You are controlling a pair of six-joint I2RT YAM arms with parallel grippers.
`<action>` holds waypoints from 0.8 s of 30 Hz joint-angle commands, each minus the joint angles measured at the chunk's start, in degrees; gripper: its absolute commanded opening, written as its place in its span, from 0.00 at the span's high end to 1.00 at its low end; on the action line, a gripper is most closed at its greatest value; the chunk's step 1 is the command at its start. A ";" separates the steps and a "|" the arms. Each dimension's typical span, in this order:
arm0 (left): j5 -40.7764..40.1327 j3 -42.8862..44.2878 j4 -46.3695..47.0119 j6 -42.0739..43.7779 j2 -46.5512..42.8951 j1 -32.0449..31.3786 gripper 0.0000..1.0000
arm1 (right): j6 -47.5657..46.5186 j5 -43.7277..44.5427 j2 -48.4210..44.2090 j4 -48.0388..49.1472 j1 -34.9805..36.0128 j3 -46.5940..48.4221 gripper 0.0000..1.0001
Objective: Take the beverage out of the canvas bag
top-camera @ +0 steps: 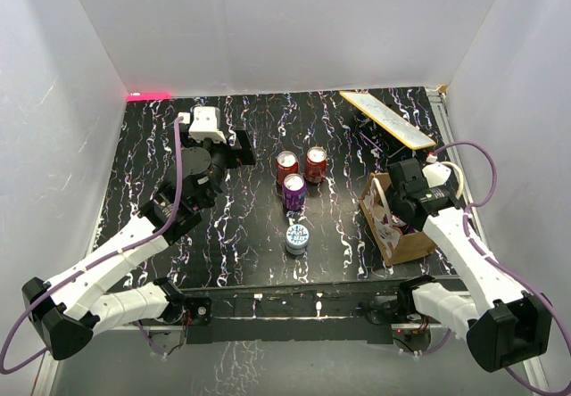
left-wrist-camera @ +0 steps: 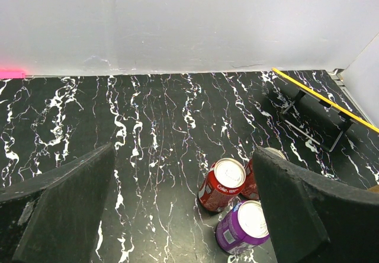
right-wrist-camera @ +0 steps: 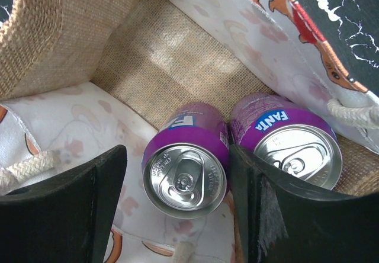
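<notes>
The canvas bag (top-camera: 416,243) stands at the right of the table, tan with cream handles. My right gripper (top-camera: 405,203) reaches down into it. In the right wrist view the gripper (right-wrist-camera: 177,156) is open, its fingers either side of an upright purple Fanta can (right-wrist-camera: 185,177) on the burlap floor (right-wrist-camera: 160,61). The right finger (right-wrist-camera: 260,209) sits between that can and a second purple Fanta can (right-wrist-camera: 296,147). My left gripper (top-camera: 241,148) is open and empty above the table's back left; it also shows in the left wrist view (left-wrist-camera: 183,156).
Two red cans (top-camera: 285,165) (top-camera: 316,162), a purple can (top-camera: 293,191) and a silver-blue can (top-camera: 297,237) stand mid-table. A yellow-edged board on a stand (top-camera: 388,118) is at the back right. White walls enclose the table.
</notes>
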 commanded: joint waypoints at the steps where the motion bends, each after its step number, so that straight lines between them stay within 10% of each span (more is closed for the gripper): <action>1: 0.16 1.51 0.53 -0.15 -0.57 -0.23 0.03 | -0.14 -5.79 -1.28 3.59 0.13 -1.76 0.30; 24: -0.46 1.36 0.71 0.11 -0.71 -0.23 0.03 | 1.34 -1.60 4.32 4.99 0.11 -5.10 0.31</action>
